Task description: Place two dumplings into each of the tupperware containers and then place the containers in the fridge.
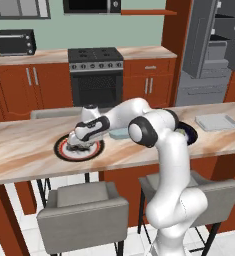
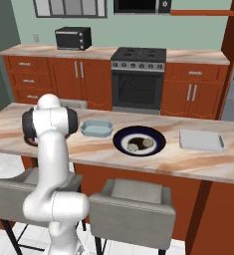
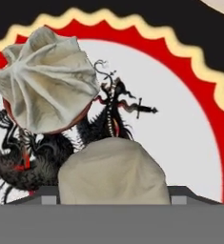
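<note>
From the left base view, the arm reaches down to the red plate on the table, with the tool low over the plate's centre. The grey tub sits far along the table toward the fridge, which stands open beyond; the tub looks empty. A corner of the blue tub peeks from behind the arm. Nothing has reached the fridge, so the task seems barely begun.

From the right base view, the blue tub lies just beside the blue plate, and it holds nothing. Two dumplings rest on that plate's white centre, untouched. The grey tub lies further along the table, also empty. All four dumplings therefore remain to be moved, and both tubs remain to be carried.

In the hand view, the tool hangs right over the red plate. One dumpling lies pleats up at the upper left. A second dumpling sits at the bottom of the view, between the finger tips, which stand apart on either side of it. Whether they press it yet cannot be told. This looks like the first pick under way.
</note>
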Tool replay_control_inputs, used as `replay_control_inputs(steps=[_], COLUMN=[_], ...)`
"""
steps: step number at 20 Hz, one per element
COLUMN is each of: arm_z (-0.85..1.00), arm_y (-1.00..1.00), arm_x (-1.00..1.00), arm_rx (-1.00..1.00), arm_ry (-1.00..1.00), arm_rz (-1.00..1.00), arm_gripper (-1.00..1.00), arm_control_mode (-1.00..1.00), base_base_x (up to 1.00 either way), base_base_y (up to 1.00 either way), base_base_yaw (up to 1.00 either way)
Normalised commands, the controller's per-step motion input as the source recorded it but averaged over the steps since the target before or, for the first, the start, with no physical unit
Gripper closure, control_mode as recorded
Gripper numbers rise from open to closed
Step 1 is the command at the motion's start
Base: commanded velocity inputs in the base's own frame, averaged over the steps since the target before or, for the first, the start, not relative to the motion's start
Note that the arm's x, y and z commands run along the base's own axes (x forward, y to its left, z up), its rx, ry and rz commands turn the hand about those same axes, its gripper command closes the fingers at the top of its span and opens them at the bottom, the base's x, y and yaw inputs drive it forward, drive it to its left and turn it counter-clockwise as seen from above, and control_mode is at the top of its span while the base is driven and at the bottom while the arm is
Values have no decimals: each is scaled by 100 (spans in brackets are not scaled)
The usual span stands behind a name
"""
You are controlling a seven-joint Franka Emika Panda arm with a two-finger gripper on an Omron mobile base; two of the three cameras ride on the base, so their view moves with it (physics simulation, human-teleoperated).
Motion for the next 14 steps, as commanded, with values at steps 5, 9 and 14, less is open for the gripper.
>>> replay_control_inputs(steps=[5,9,14], arm_z=[0,6,60], arm_y=[-22,-67,-64], arm_x=[-5,-5,-4], arm_rx=[0,0,0], arm_ry=[2,5,1], arm_rz=[-3,-4,-6], arm_gripper=[100,100,100], arm_control_mode=[-100,-100,-100], base_base_x=[0,0,0], base_base_y=[0,0,0], base_base_yaw=[0,0,0])
